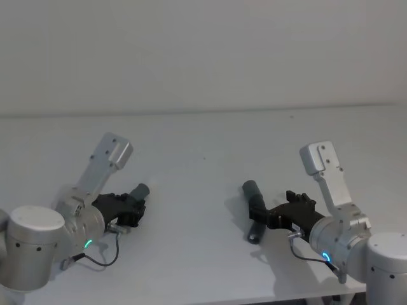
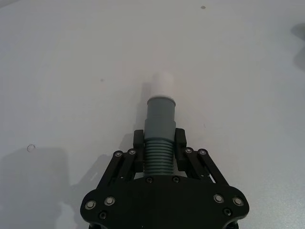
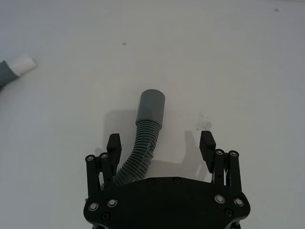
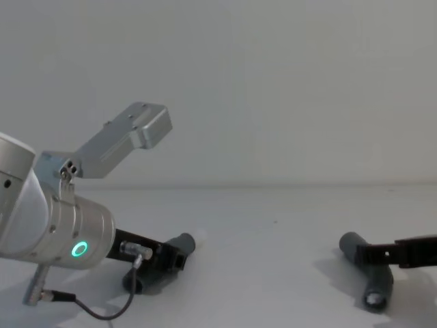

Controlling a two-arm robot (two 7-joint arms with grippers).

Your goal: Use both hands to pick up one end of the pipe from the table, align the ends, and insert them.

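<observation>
**A:** Head view first. What do the pipe pieces look like?

**B:** They are two short, dark grey corrugated hoses, well apart on the white surface (image 1: 203,136). The left piece (image 1: 141,190) sits in the left gripper (image 1: 135,206), with its cuff aimed forward and toward the right. The right piece (image 1: 254,210) has its long axis running roughly front to back, and the right gripper (image 1: 270,217) is at its middle.

**A:** And the left wrist view?

**B:** The fingers (image 2: 138,140) are clenched on the ribbed hose just behind a smooth grey cuff. That cuff has a narrower white tip (image 2: 162,82), which points straight away from the palm.

**A:** Right wrist view?

**B:** There the fingers (image 3: 207,143) are spread wide and released. The bent hose passes between them, closer to one finger. It ends in a wider socket cuff (image 3: 151,107) that points away from the gripper.

**A:** Chest view?

**B:** The left piece is low by the surface with its tip toward the right, and I cannot tell whether it touches. The right piece lies flat, with one open end facing the camera.
</observation>
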